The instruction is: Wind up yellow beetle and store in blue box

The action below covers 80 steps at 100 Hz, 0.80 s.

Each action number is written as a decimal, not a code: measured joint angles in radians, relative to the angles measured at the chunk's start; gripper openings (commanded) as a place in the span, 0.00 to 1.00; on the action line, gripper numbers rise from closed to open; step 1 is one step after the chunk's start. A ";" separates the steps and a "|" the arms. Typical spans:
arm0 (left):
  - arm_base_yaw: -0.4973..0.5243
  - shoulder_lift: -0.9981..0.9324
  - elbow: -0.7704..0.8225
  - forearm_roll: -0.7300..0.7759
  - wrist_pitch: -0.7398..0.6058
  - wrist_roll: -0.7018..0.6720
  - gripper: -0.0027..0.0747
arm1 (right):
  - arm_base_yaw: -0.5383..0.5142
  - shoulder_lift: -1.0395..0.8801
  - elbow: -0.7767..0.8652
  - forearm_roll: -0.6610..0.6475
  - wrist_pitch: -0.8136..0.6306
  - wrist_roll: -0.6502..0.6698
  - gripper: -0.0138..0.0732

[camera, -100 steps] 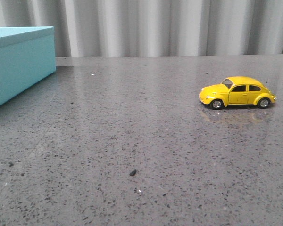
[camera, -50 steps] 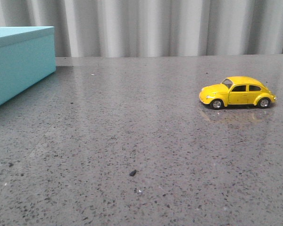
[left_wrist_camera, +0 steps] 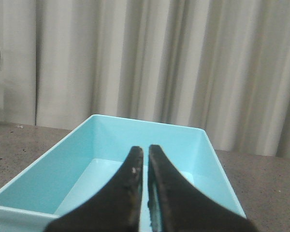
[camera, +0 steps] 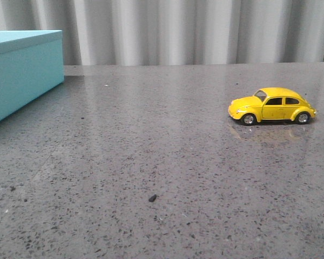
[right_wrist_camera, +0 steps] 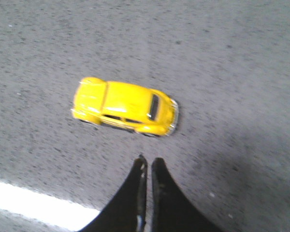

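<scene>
pale pleated curtains point(camera: 167, 32) hang behind a grey speckled bench point(camera: 151, 156) that carries two task things: one yellow beetle point(camera: 271, 106) and one blue box point(camera: 21, 70).

the beetle stands on its four wheels near the bench's right edge, toward the far side, side-on in the front view with its nose toward the left edge. a faint reflection of it shows on the glossy bench top beneath it. the box sits at the far left corner, well apart from the car. in the left wrist view the box point(left_wrist_camera: 111, 164) is open at the top, its turquoise inside bare, with no lid seen on it.

one small dark speck point(camera: 152, 198) lies on the bench toward the near edge, around the middle.

two pincers show, one in each wrist view, and neither appears in the front view. the left pincer point(left_wrist_camera: 146, 154) is above the near wall of the box, its two dark fingers closed together with only a thin slit between them, holding nothing. the right pincer point(right_wrist_camera: 148, 163) hangs above the bench just beside the beetle point(right_wrist_camera: 125, 112), not touching it, its two fingers likewise pressed closed and empty.
</scene>
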 measured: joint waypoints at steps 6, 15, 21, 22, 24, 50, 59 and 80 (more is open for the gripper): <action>0.000 0.000 0.000 0.000 0.000 0.000 0.01 | 0.015 0.057 -0.044 0.022 0.009 0.000 0.09; 0.000 0.000 0.000 0.000 0.000 0.000 0.01 | 0.032 0.136 -0.105 0.046 0.037 0.000 0.09; 0.000 0.000 0.000 0.000 0.000 0.000 0.01 | 0.043 0.183 -0.141 0.049 0.063 0.000 0.09; 0.000 0.000 0.000 0.000 0.000 0.000 0.01 | 0.046 0.195 -0.150 0.051 0.065 0.000 0.09; 0.000 0.000 0.000 0.000 0.000 0.000 0.01 | 0.051 0.212 -0.163 0.053 0.074 0.000 0.09; 0.000 0.000 0.000 0.000 0.000 0.000 0.01 | 0.090 0.389 -0.296 0.056 0.147 0.023 0.09; 0.000 0.000 0.000 0.000 0.000 0.000 0.01 | 0.090 0.433 -0.323 0.042 0.173 0.036 0.09; 0.000 0.000 0.000 0.000 0.000 0.000 0.01 | 0.090 0.481 -0.350 0.000 0.194 0.072 0.09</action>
